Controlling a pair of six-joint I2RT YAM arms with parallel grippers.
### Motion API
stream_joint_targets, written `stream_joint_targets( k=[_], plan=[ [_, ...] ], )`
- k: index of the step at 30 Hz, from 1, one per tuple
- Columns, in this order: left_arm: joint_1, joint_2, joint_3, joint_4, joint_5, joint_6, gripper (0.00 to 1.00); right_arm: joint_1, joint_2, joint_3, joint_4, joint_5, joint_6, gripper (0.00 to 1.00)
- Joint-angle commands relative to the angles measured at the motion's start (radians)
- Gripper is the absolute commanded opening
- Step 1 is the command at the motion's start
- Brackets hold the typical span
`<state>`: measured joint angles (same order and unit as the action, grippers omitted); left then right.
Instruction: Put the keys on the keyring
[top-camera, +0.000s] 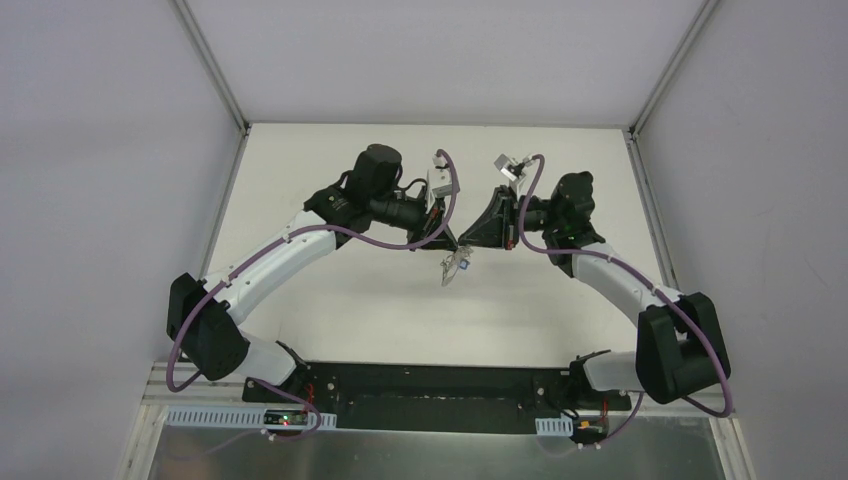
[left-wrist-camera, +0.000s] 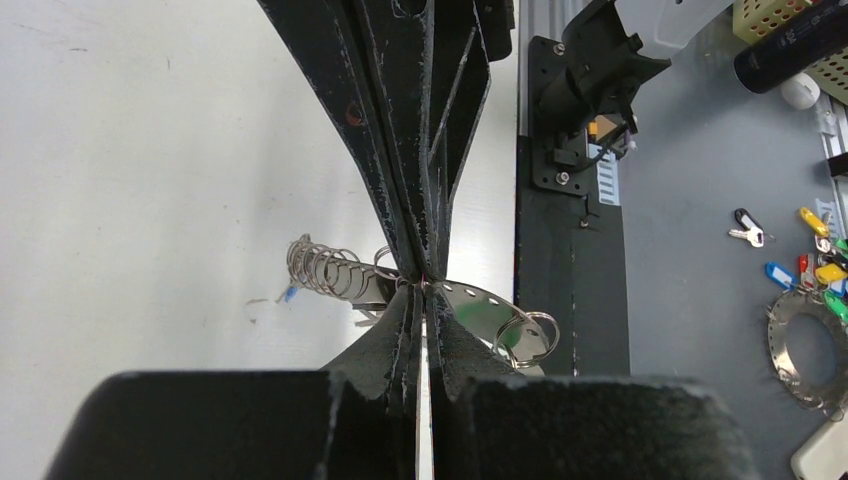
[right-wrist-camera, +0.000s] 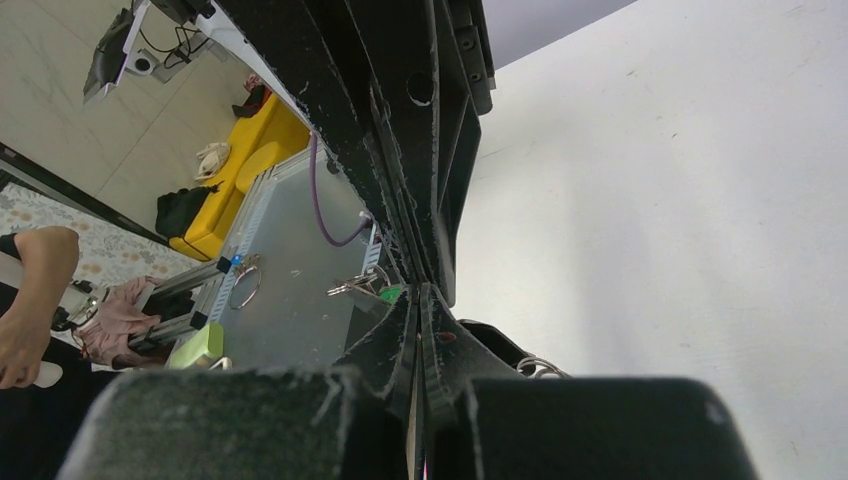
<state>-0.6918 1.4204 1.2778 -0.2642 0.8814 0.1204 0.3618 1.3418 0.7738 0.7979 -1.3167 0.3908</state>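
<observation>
The keyring (top-camera: 455, 265) hangs above the white table where the two grippers meet tip to tip. In the left wrist view it shows as a curved silver strip with holes (left-wrist-camera: 470, 298), a coil of rings (left-wrist-camera: 320, 268) and a loose split ring (left-wrist-camera: 530, 335). A green key head (left-wrist-camera: 482, 320) shows behind the strip. My left gripper (left-wrist-camera: 422, 292) is shut with its tips on the strip. My right gripper (right-wrist-camera: 418, 292) is shut too, pinching the same bunch, with the green key (right-wrist-camera: 390, 294) just beyond its tips. A small blue tag hangs from the bunch.
White enclosure walls stand on three sides of the table (top-camera: 330, 300). Past the near edge, the black arm mount (left-wrist-camera: 575, 120) and a grey bench hold spare coloured keys (left-wrist-camera: 815, 265) and a perforated metal ring (left-wrist-camera: 800, 345). A person's arm (right-wrist-camera: 30, 290) is outside.
</observation>
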Motion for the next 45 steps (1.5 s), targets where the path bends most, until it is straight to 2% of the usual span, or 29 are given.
stream_joint_targets(
  k=[1, 5, 8, 16, 32, 45],
  plan=[
    [-0.002, -0.025, 0.017, 0.019, 0.039, -0.001, 0.0, -0.002, -0.042, 0.01, -0.075, 0.04, -0.114, 0.0],
    [-0.002, -0.056, 0.045, -0.08, -0.005, 0.062, 0.0, -0.004, -0.073, 0.039, -0.334, 0.081, -0.339, 0.0],
    [-0.002, -0.074, 0.063, -0.125, -0.021, 0.086, 0.0, 0.001, -0.082, 0.051, -0.429, 0.096, -0.441, 0.0],
    [-0.008, -0.077, 0.081, -0.164, -0.053, 0.098, 0.0, 0.038, -0.076, 0.08, -0.52, 0.1, -0.508, 0.02],
    [-0.037, -0.047, 0.092, -0.213, -0.053, 0.13, 0.0, 0.069, -0.067, 0.115, -0.545, 0.065, -0.527, 0.24],
    [-0.04, -0.02, 0.106, -0.21, -0.039, 0.116, 0.0, 0.105, -0.066, 0.164, -0.662, 0.068, -0.626, 0.25]
  ],
)
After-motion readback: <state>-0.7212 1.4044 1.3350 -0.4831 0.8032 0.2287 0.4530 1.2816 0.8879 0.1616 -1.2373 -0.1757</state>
